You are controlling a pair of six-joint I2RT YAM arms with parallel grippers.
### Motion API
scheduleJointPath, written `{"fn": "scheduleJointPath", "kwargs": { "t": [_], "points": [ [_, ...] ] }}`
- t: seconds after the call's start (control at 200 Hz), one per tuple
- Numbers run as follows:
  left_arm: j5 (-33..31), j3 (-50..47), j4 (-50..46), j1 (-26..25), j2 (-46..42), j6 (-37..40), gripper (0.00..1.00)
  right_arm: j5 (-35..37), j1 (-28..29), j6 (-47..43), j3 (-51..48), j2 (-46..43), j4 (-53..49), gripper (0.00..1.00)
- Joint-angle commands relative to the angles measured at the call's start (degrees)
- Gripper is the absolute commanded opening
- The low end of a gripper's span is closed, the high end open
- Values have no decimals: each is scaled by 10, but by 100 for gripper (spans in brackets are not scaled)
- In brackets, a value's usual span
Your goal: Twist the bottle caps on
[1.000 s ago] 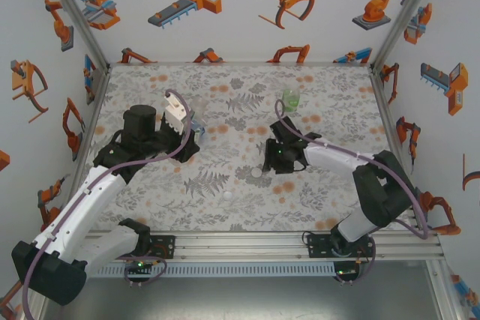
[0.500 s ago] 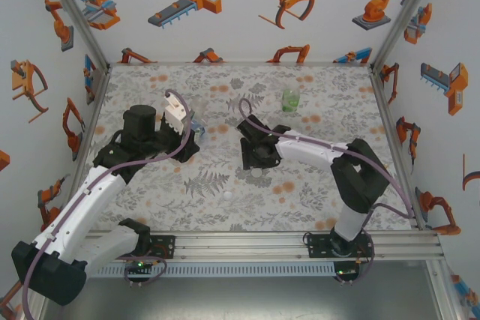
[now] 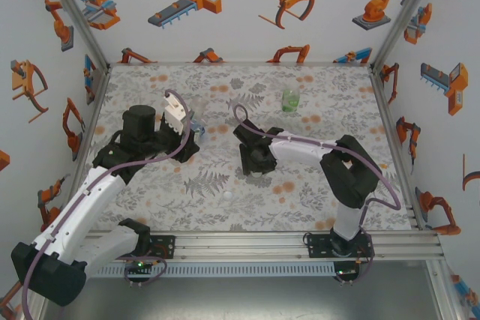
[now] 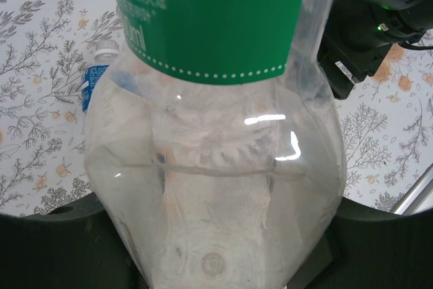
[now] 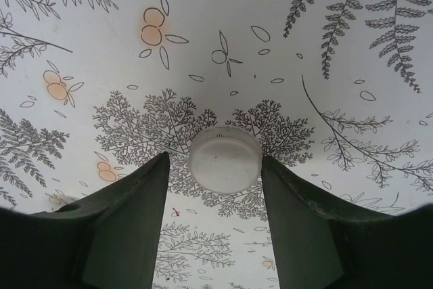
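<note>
My left gripper [image 3: 187, 140] is shut on a clear bottle with a green label [image 4: 216, 133]; the bottle's base sits between the jaws and hides the fingertips. Just beyond it lies a bottle with a blue label [image 4: 93, 79], which also shows beside the gripper [image 3: 199, 132]. My right gripper [image 5: 215, 158] is low over the mat and open, its fingers [image 5: 135, 201] on either side of a white cap [image 5: 224, 159] that lies flat on the mat. From above, the right gripper [image 3: 253, 164] is at mid-table. A second white cap [image 3: 227, 195] lies nearer the front. A green-tinted bottle [image 3: 291, 99] stands at the back.
The floral mat [image 3: 330, 200] covers the table inside white walls with metal frame posts [image 3: 390, 28]. The right arm's dark wrist [image 4: 379, 18] shows close behind the held bottle. There is free mat at the front right and the back left.
The right gripper has swung left across the mat and is now round the white cap. The left arm and its bottle have not moved.
</note>
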Motion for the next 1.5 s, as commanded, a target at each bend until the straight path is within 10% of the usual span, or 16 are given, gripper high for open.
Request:
{"fn": "scheduleJointPath", "kwargs": {
  "t": [0.0,1.492],
  "points": [
    [2,3,4,4,-9,1,2,6,5,-1,16,5,-14,52],
    [29,-5,15,3,-41,-13,3,1,5,5,3,0,-8,46]
  ]
}}
